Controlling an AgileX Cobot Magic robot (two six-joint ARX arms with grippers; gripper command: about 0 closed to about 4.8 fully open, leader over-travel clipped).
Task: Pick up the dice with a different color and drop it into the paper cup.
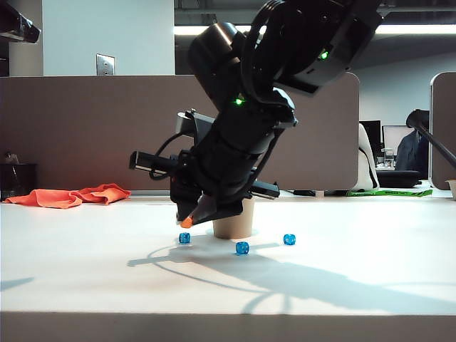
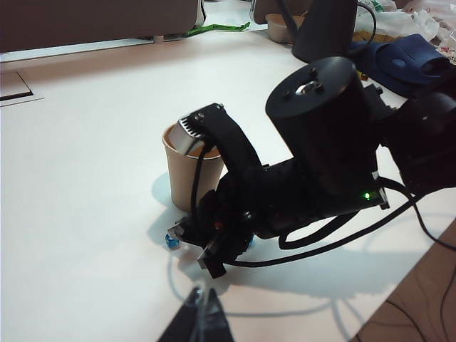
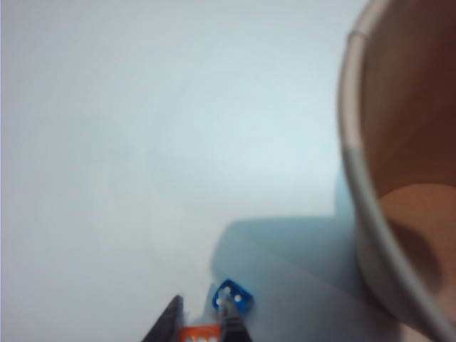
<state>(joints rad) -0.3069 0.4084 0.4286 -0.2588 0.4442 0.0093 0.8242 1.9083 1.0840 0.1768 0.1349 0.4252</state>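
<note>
Right gripper (image 1: 189, 220) hangs from a big black arm that leans down over the middle of the white table (image 1: 85, 263), and its jaws stand only a little apart, closed on the orange die (image 1: 187, 222). In the right wrist view the same die (image 3: 199, 333) sits between the two dark fingertips (image 3: 231, 324), with pale pips on the face that shows. The die is in the air, a little above the table, beside the lower part of the paper cup (image 1: 235, 224) and not over its mouth.

Left gripper (image 2: 198, 320) is low at the edge of its own wrist view, well apart from the cup. Only its dark tips show there, close to each other; I cannot tell if they are fully closed, and nothing is seen between them.

An orange cloth (image 1: 68, 196) lies crumpled at the far left of the table.

The tan paper cup (image 2: 184, 178) stands upright behind the right arm, which hides most of it in the exterior view. In the right wrist view its rolled rim and brown inside (image 3: 413, 214) are very near.

Three blue dice lie on the table in front of the cup: one (image 1: 184, 238) just under the held die, one (image 1: 242, 247) in the middle, and one (image 1: 289, 239) to the right.
</note>
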